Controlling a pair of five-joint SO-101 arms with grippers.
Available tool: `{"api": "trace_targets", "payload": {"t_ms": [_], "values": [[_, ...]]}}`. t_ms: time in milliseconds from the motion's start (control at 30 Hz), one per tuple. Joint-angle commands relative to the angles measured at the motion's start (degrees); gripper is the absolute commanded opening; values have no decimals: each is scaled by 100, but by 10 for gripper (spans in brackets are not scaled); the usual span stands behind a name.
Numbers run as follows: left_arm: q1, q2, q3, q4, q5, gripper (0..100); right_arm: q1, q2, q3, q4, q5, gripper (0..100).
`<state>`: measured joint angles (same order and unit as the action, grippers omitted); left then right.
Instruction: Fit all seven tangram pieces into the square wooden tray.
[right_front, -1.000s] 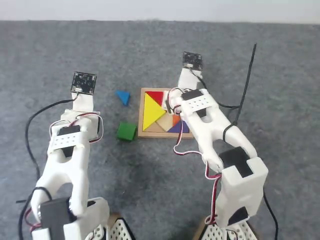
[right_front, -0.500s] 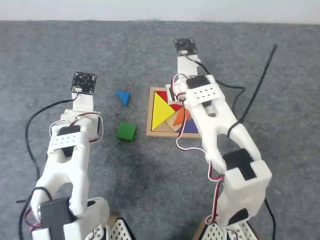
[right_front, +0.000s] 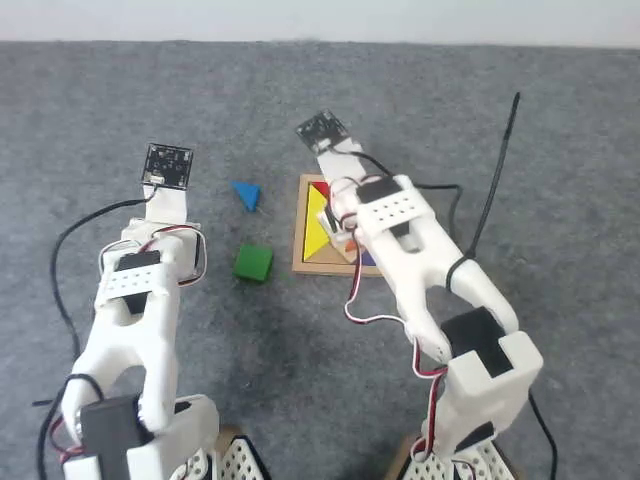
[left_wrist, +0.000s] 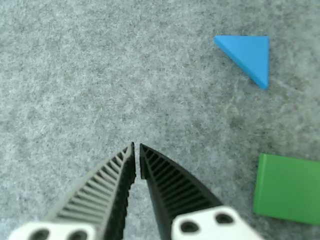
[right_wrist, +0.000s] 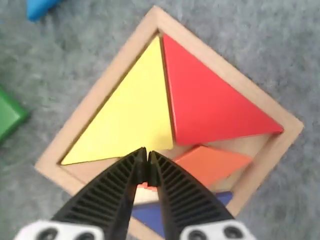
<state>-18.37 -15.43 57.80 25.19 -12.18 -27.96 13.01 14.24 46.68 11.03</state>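
The square wooden tray (right_front: 301, 262) lies mid-table under my right arm. In the right wrist view its rim (right_wrist: 107, 75) frames a big yellow triangle (right_wrist: 127, 125), a big red triangle (right_wrist: 205, 107), an orange piece (right_wrist: 212, 162) and a blue-purple piece (right_wrist: 150, 217). My right gripper (right_wrist: 146, 151) is shut, its tips over the yellow triangle's corner near the tray's middle. A blue triangle (right_front: 246, 193) and a green square (right_front: 253, 263) lie on the carpet left of the tray. My left gripper (left_wrist: 136, 146) is shut above bare carpet, short of the blue triangle (left_wrist: 246, 52) and green square (left_wrist: 289, 187).
Grey carpet covers the table. A black cable (right_front: 492, 190) trails right of the right arm. Open carpet lies beyond the tray and between the two arm bases.
The right arm's wrist has swung left across the tray. The tray slid a little to the right early on. The left arm, blue triangle and green square have stayed put.
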Motion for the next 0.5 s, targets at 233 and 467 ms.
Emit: {"api": "trace_targets", "payload": {"t_ms": [233,467], "values": [[9,-26,-321,44,-44,13,312,-365,211,-418,985,8],[9,-26,-321,44,-44,13,488,444,-563,-31,1029,7]]}}
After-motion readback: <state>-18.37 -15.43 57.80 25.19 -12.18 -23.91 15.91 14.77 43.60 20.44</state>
